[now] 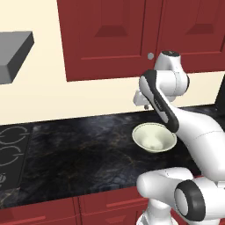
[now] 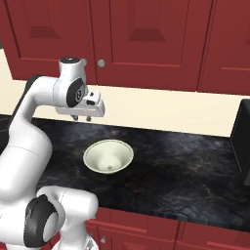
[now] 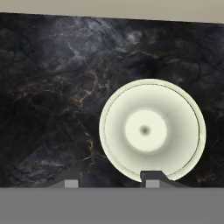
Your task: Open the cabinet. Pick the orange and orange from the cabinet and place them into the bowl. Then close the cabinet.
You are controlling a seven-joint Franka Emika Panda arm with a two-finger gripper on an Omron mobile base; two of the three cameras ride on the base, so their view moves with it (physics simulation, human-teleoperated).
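Scanning left to right in the left base view: grey range hood (image 1: 15, 52) at far left, cooktop rings (image 1: 11, 149) below it, dark marble counter (image 1: 79, 154), then the bowl (image 1: 154, 137) under the arm.

Cabinet (image 1: 110, 39) is overhead, dark red, both doors flush shut, round grey knob (image 1: 150, 56) at the seam. Oranges are presumably behind the doors, so their exact spots can't be given.

Gripper (image 2: 81, 117) hangs above the counter, just left of and above the bowl (image 2: 108, 156), well below the knob (image 2: 101, 63). In the hand view the fingertips (image 3: 152, 179) stand apart with nothing between them; one tip overlaps the bowl rim (image 3: 153, 89), the other sits over bare counter.

Bowl is empty, so the task looks to be at its start.

Handling guess:
- door: rigid, hinged, light swing; only hold is the small knob, smooth and easy to slip off, so pinch it square and pull along the arc
- oranges: light, firm, round, roll easily; grip across the middle, moderate squeeze
- bowl: stiff, probably ceramic, may slide on slick stone if bumped; release fruit low
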